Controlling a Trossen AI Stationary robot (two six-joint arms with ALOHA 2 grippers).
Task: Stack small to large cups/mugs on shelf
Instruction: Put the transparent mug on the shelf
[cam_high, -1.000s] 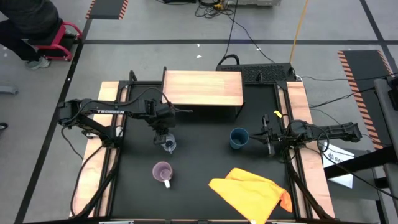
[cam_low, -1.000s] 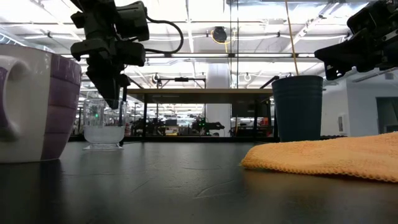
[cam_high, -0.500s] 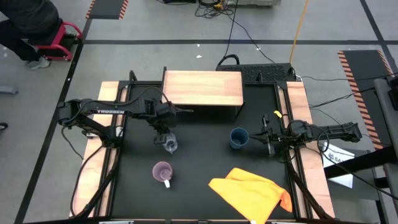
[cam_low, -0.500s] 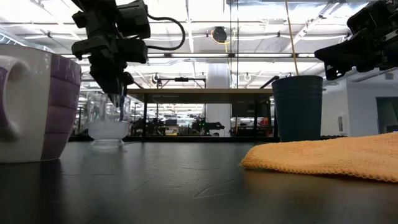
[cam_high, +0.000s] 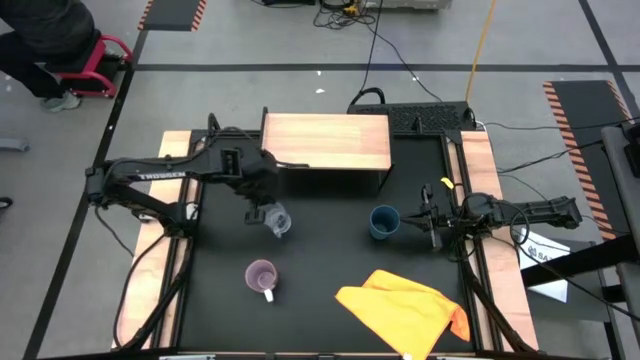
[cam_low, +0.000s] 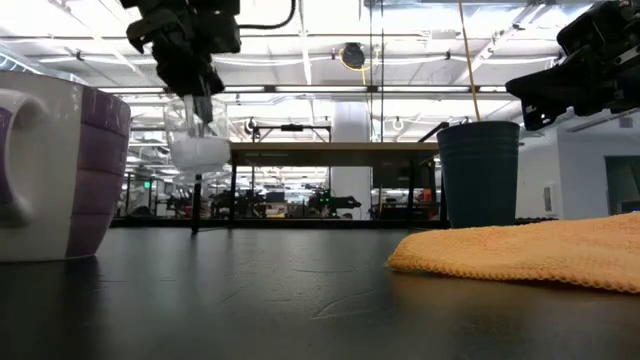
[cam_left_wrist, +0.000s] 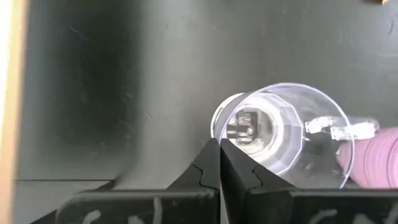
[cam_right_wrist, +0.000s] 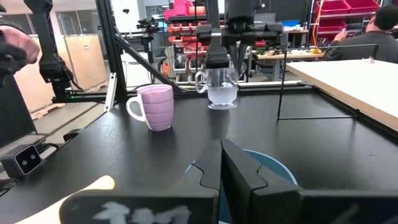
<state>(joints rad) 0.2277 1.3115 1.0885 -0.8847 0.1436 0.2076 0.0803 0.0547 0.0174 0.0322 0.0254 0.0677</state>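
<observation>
A tiny clear glass (cam_high: 278, 221) hangs above the black table, held by my shut left gripper (cam_high: 264, 208), just in front of the shelf (cam_high: 325, 142) with its light wooden top. The low view shows the glass (cam_low: 197, 142) well clear of the table. The light purple mug (cam_high: 261, 276) stands on its base nearer the front. The dark blue cup (cam_high: 383, 221) stands upright at the right, with my shut right gripper (cam_high: 428, 222) level beside it, touching nothing. My left gripper pinches the glass's wall at its rim (cam_left_wrist: 219, 142) between the two fingers. The fingers come from above, slanting down. The glass hangs below the fingertips (cam_low: 200, 100), slightly tilted and lifted clear of the table.
A crumpled yellow cloth (cam_high: 405, 310) lies at the table's near right. Pale wooden rails (cam_high: 160, 250) run along both sides. A person (cam_high: 40, 40) sits beyond the far left corner. Bare black table lies between the mug and the blue cup.
My left gripper has closed on the glass's rim and risen, lifting the glass off the table. The glass now hangs slightly tilted, a little nearer the shelf than where it stood.
</observation>
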